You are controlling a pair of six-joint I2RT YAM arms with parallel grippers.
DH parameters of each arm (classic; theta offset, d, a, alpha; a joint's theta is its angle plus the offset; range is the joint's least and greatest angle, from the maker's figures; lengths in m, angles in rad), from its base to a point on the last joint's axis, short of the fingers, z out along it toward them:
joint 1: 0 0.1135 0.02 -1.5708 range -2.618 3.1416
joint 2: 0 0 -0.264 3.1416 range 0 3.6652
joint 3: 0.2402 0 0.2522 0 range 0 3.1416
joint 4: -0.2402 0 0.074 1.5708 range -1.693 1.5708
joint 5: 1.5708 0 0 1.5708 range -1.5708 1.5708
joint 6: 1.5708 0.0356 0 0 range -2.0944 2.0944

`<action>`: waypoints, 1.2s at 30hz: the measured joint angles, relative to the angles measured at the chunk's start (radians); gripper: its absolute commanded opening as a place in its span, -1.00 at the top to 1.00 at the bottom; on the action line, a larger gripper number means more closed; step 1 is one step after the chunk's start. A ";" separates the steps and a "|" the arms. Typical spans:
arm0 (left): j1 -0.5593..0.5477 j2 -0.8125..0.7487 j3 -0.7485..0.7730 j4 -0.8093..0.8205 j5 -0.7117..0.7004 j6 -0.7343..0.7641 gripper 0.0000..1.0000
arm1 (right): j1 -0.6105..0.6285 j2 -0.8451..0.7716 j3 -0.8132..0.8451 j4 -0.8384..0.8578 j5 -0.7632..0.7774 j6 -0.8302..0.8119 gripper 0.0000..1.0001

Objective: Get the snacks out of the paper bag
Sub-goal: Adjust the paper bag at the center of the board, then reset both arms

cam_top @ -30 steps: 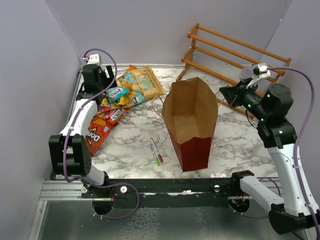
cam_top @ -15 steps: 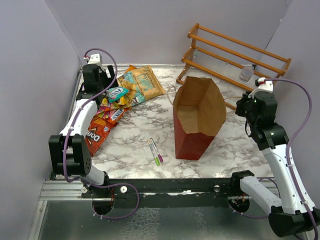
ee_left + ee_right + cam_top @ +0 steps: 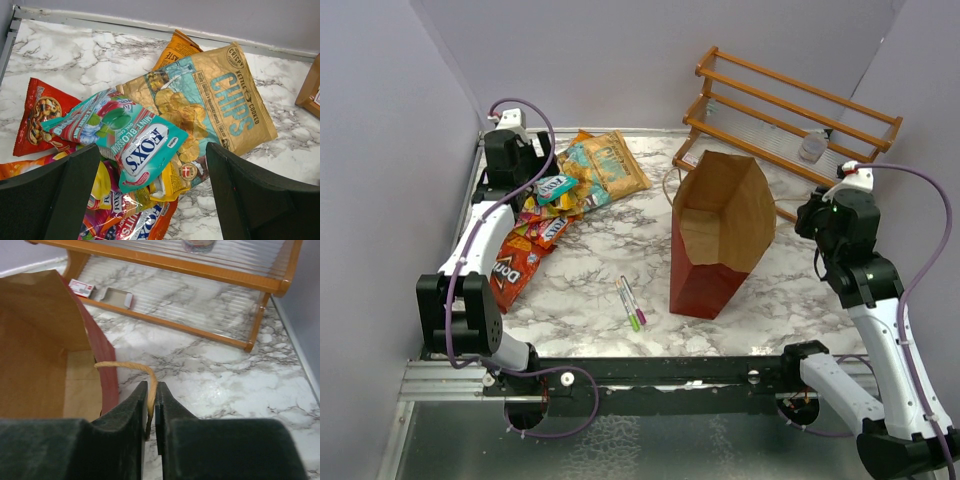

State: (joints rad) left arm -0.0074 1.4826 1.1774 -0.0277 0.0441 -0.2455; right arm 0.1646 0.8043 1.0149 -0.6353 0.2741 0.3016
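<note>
Left of the bag (image 3: 720, 235), the left tool (image 3: 150, 165) hung wide open over the snacks (image 3: 215, 100) piled on the tabletop (image 3: 65, 50). At the bag's right rim, the right tool (image 3: 151, 390) pinched the handle (image 3: 125, 365). It needed to let go gently so the bag did not tip.

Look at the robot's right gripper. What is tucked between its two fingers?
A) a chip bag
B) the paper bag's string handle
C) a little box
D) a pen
B: in the right wrist view, the tan string handle of the paper bag runs down into the narrow slit between the fingers of the right gripper.
</note>
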 measured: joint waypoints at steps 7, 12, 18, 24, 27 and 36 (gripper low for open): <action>-0.079 -0.081 -0.003 0.002 0.019 0.013 -0.98 | 0.000 -0.024 0.003 0.058 -0.209 0.010 -0.04; -0.208 -0.216 -0.028 -0.010 0.054 0.012 -0.98 | 0.000 0.025 0.066 0.059 -0.308 0.002 -0.68; -0.205 -0.465 -0.036 -0.098 0.109 -0.012 -0.99 | 0.000 0.019 0.229 0.027 -0.351 -0.024 -0.99; -0.204 -0.696 0.058 -0.140 0.105 0.010 -0.99 | 0.012 -0.071 0.417 0.014 -0.373 -0.069 -0.99; -0.204 -0.790 0.082 -0.131 0.081 0.025 -0.99 | 0.045 -0.101 0.530 0.024 -0.388 -0.097 -0.99; -0.241 -0.874 0.078 -0.130 0.014 0.090 -0.99 | 0.129 -0.121 0.581 0.036 -0.379 -0.177 -0.99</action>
State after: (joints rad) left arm -0.2481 0.6083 1.2552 -0.1577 0.0586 -0.1555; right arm 0.2939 0.6830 1.5959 -0.5991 -0.1047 0.1249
